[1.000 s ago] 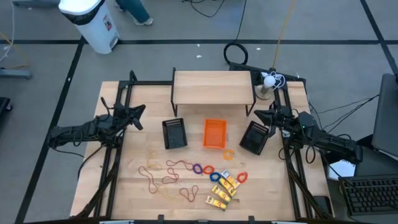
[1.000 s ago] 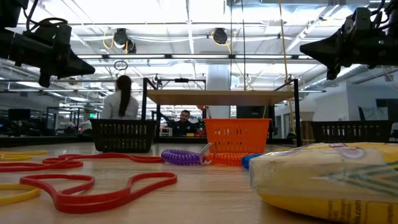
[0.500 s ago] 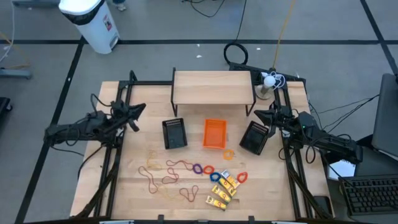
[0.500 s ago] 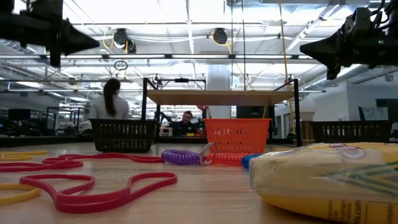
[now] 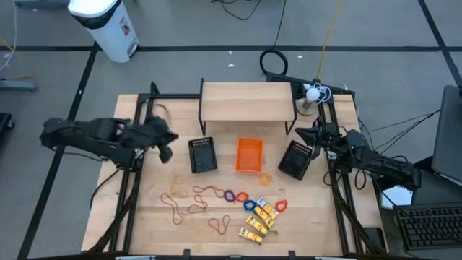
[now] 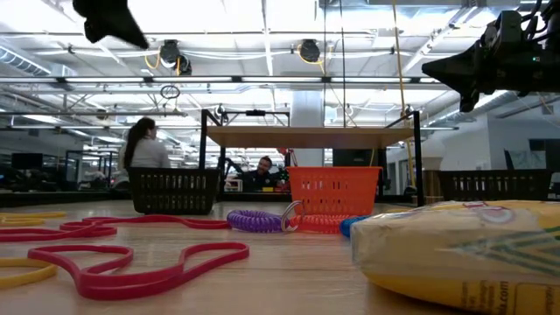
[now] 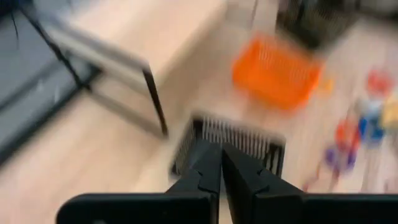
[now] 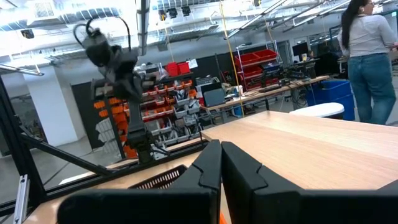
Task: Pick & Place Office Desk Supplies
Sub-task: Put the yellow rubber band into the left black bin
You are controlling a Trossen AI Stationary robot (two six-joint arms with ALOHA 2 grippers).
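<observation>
Left gripper fingers together, empty, above the bench just beside a black basket. Right gripper closed, empty, by the other black basket. Rubber bands, rings, yellow packets loose on the bench front.

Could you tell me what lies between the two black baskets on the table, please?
The orange basket stands between the left black basket and the right black basket, as the high view shows.

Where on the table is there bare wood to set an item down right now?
Bare wood lies left of the left black basket and along the right edge past the yellow packets. The front centre is crowded with rubber bands and rings.
</observation>
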